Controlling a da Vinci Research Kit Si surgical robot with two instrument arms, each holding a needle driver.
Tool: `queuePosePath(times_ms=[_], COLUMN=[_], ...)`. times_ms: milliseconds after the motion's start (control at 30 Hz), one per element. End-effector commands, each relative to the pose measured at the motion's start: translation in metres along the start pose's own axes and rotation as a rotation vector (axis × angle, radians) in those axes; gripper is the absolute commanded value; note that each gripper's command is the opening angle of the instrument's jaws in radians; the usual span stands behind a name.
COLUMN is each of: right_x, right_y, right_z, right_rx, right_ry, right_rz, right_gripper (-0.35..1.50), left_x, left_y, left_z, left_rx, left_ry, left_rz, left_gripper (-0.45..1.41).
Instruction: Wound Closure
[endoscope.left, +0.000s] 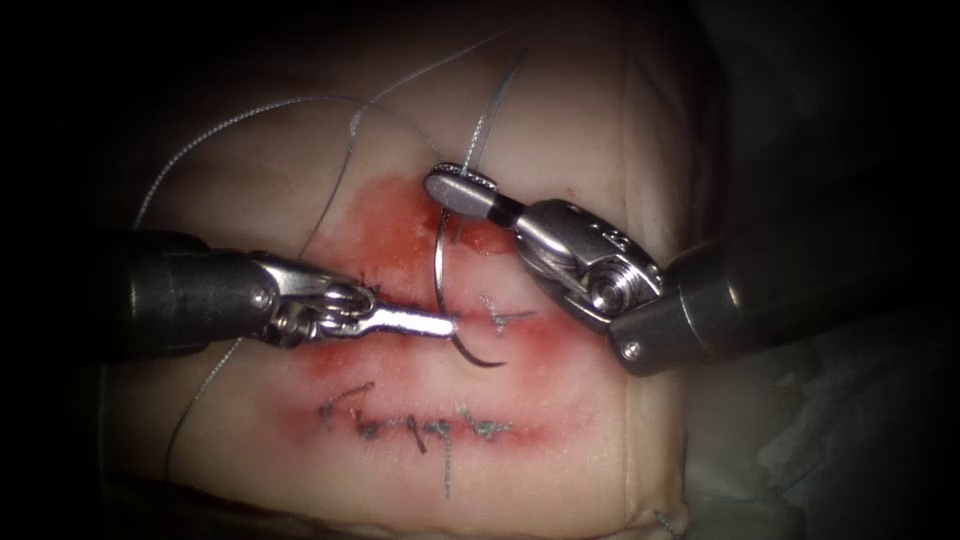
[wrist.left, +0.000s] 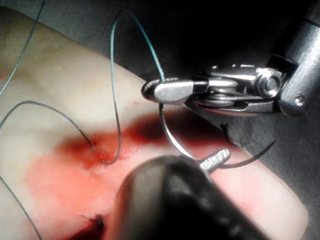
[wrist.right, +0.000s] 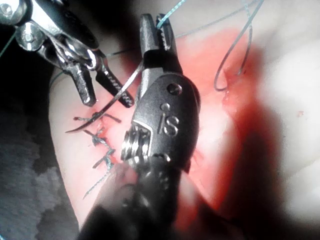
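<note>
The right claw (endoscope.left: 458, 188) is pressed together on the needle (endoscope.left: 440, 270) at its thread end, above the cut (endoscope.left: 400, 325). The left claw (endoscope.left: 440, 325) is seen spread in the right wrist view, with the needle's curve between its jaws, not pinched. The needle tip (endoscope.left: 497, 364) seems free of the tissue (endoscope.left: 560, 120). The needle could turn in so short a grip; the loose thread (endoscope.left: 340, 180) could be caught
</note>
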Motion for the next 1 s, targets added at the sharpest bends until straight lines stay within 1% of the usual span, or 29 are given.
queuePosePath(times_ms=[33,233,300,400,433,500,567,600,633,667,700,733,767,800,833,867,933,1000], right_x=[0.0006,0.0009,0.001,0.0011,0.0011,0.0011,0.001,0.0009,0.0009,0.0009,0.0009,0.0009,0.0009,0.0009,0.0009,0.0009,0.0009,0.0009], right_y=[0.0,-0.0001,-0.0001,0.0002,0.0002,0.0004,0.0005,0.0005,0.0006,0.0006,0.0006,0.0006,0.0006,0.0006,0.0006,0.0006,0.0006,0.0006], right_z=[0.0007,0.0006,0.0007,0.0008,0.0008,0.0008,0.0008,0.0008,0.0008,0.0008,0.0008,0.0008,0.0008,0.0008,0.0007,0.0007,0.0007,0.0007], right_rx=[-0.002,-0.005,-0.005,-0.002,-0.002,-0.002,-0.002,-0.002,-0.002,-0.002,-0.002,-0.002,-0.002,-0.002,-0.002,-0.002,-0.002,-0.002], right_ry=[-0.002,-0.001,-0.002,-0.003,-0.003,-0.003,-0.002,-0.002,-0.002,-0.002,-0.002,-0.002,-0.002,-0.002,-0.002,-0.002,-0.002,-0.002], right_rz=[-0.011,-0.032,-0.038,-0.067,-0.067,-0.073,-0.078,-0.077,-0.077,-0.077,-0.077,-0.077,-0.077,-0.077,-0.077,-0.077,-0.077,-0.077], right_gripper=[-0.35,-0.35,-0.35,-0.35,-0.35,-0.35,-0.35,-0.35,-0.35,-0.35,-0.35,-0.35,-0.35,-0.35,-0.35,-0.35,-0.35,-0.35], left_x=[-0.0009,-0.0016,-0.0017,-0.0018,-0.0018,-0.0017,-0.0014,-0.0013,-0.0011,-0.0011,-0.0012,-0.0013,-0.0013,-0.0013,-0.0012,-0.0011,-0.0011,-0.0013], left_y=[-0.0002,-0.0003,-0.0002,-0.0003,-0.0003,-0.0004,0.0,0.0002,0.0005,0.0005,0.0004,0.0003,0.0004,0.0004,0.0006,0.0009,0.0012,0.0011], left_z=[0.0004,-0.0003,-0.0002,0.0003,0.0003,0.0005,0.0007,0.0008,0.001,0.0011,0.0012,0.0013,0.0014,0.0014,0.0016,0.0017,0.0017,0.0016], left_rx=[-0.002,-0.008,-0.01,-0.027,-0.027,-0.074,-0.111,-0.113,-0.111,-0.11,-0.11,-0.108,-0.101,-0.101,-0.101,-0.101,-0.098,-0.096], left_ry=[-0.015,-0.03,-0.035,-0.043,-0.043,-0.035,-0.029,-0.032,-0.024,-0.022,-0.025,-0.02,-0.017,-0.017,-0.014,-0.014,-0.011,-0.007], left_rz=[-0.005,-0.023,-0.024,-0.028,-0.028,-0.057,-0.052,-0.051,-0.049,-0.05,-0.074,-0.111,-0.111,-0.111,-0.092,-0.084,-0.07,-0.071], left_gripper=[0.78,0.78,0.74,0.22,0.22,0.19,0.25,0.25,0.02,-0.01,0.09,0.37,0.49,0.49,0.62,0.64,0.49,0.24])
